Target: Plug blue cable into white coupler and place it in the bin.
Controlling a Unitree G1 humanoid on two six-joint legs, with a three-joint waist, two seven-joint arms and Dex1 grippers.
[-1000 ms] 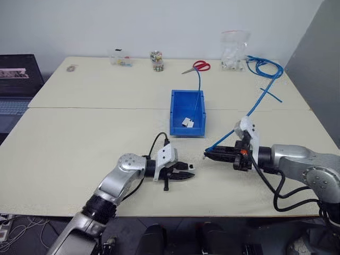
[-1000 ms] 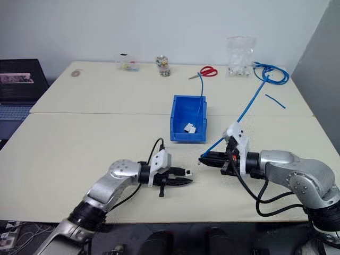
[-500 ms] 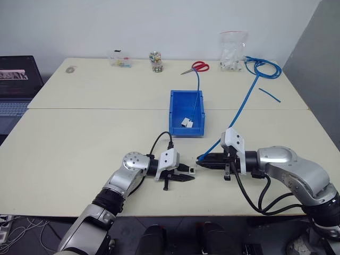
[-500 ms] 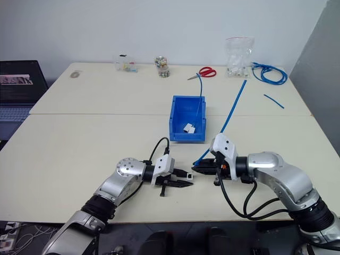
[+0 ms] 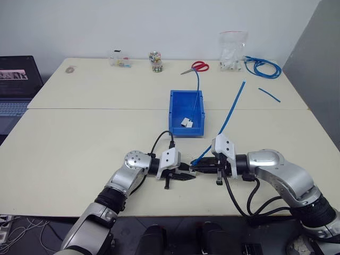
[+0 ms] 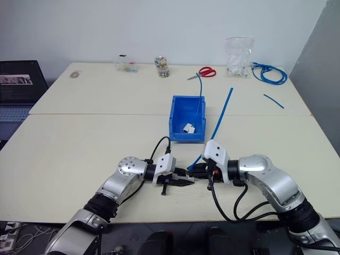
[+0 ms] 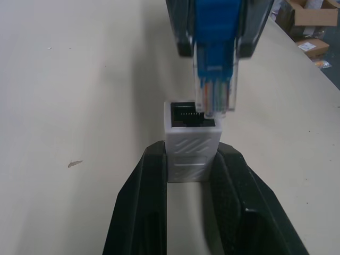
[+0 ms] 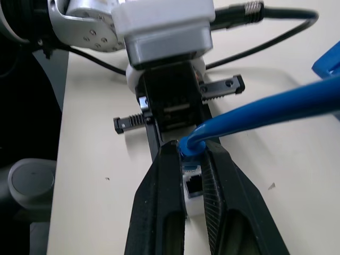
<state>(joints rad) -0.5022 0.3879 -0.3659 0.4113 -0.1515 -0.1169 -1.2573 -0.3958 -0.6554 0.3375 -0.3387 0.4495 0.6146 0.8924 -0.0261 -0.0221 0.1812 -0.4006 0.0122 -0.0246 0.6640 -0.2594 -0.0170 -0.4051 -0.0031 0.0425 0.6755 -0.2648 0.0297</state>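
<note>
The left gripper (image 7: 194, 159) pinches the white coupler (image 7: 192, 141) between its two black fingers (image 7: 143, 212), which press on the sides next to the coupler's ribbed face. The coupler juts out past the fingertips with its dark opening facing away from the gripper, toward the right gripper.

The right gripper (image 8: 190, 154) is clamped on the blue cable (image 5: 229, 112) just behind its clear plug (image 7: 213, 90). The plug sticks out beyond the fingertips and points at the coupler. In the left wrist view the plug's tip sits right at the rim of the coupler's opening, a little off to one side, with most of the plug visible outside the socket. The two grippers meet nose to nose above the table (image 5: 69, 138).

From the right gripper the cable rises up and away across the table, passing beside the bin (image 5: 187, 113). The bin stands beyond both grippers, well apart from them, with small white pieces (image 5: 186, 122) inside.
</note>
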